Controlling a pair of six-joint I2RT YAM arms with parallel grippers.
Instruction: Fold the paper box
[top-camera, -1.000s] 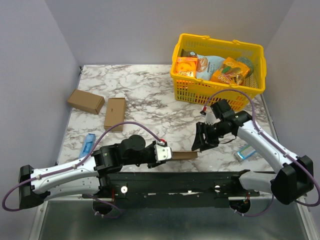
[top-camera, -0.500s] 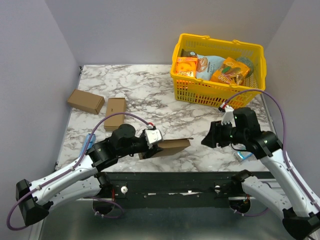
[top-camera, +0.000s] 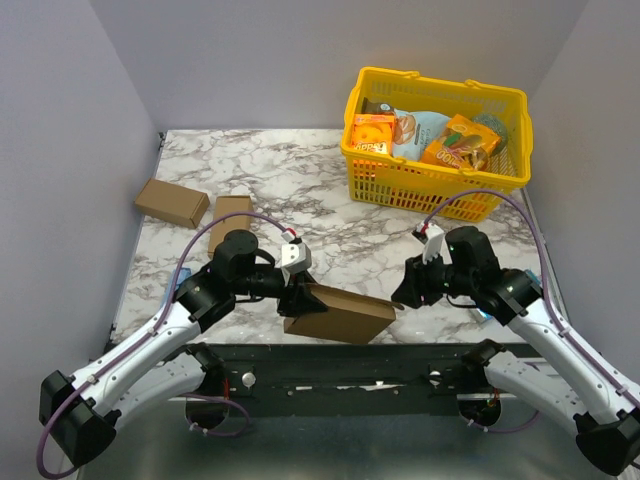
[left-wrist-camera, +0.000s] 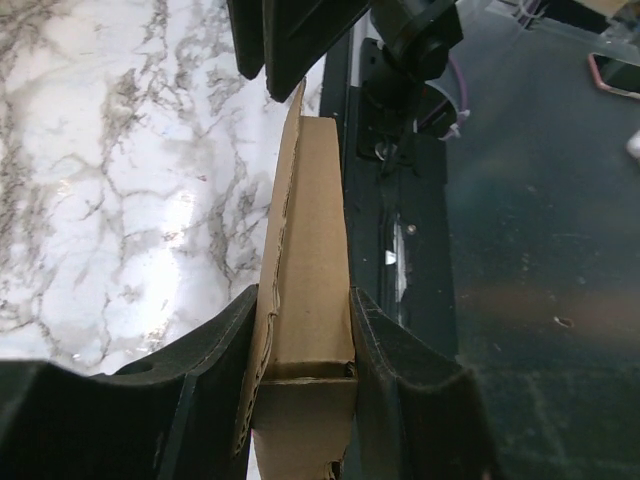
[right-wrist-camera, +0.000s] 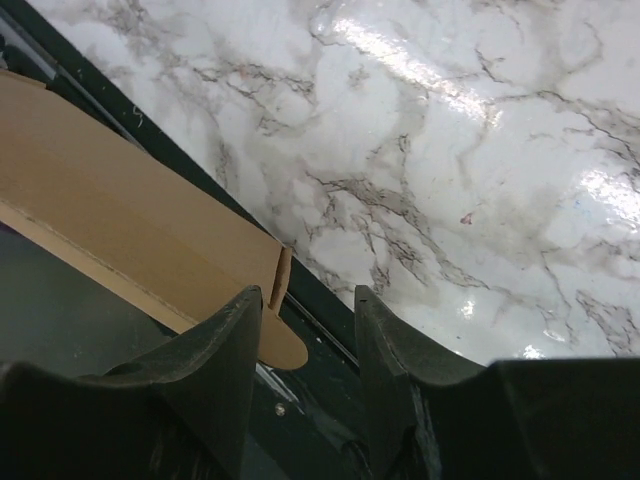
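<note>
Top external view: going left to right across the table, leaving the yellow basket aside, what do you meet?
Small cardboard box → second small cardboard box → left hand → paper box → right hand.

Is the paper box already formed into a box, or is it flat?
Already formed, not flat: the paper box is a folded-up cardboard box, its side walls standing apart, clamped in the left gripper.
</note>
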